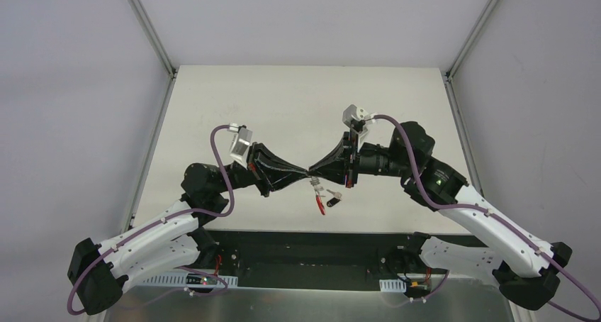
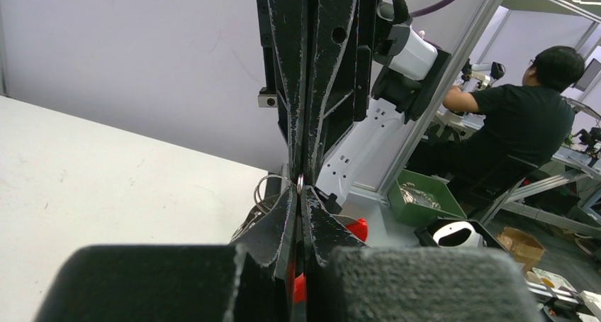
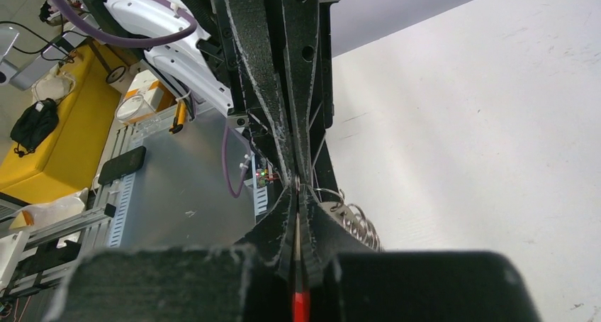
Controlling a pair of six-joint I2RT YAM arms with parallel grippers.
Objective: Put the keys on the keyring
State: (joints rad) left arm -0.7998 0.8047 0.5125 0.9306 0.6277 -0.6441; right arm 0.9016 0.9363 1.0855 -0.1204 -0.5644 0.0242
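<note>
Judged midway. Clamped shut on keyring (image 3: 358, 224) by left jaws and right jaws, tip to tip. Dangling just below: red piece (image 1: 321, 207); keys (image 1: 334, 198) on the table. Threading not visibly done; left to finish.

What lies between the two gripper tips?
In the left wrist view, a thin wire loop of the keyring sits between left gripper and right gripper tips.

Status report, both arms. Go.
Left gripper and right gripper shut tip to tip on keyring. Keys lying on the table. No obstruction seen.
</note>
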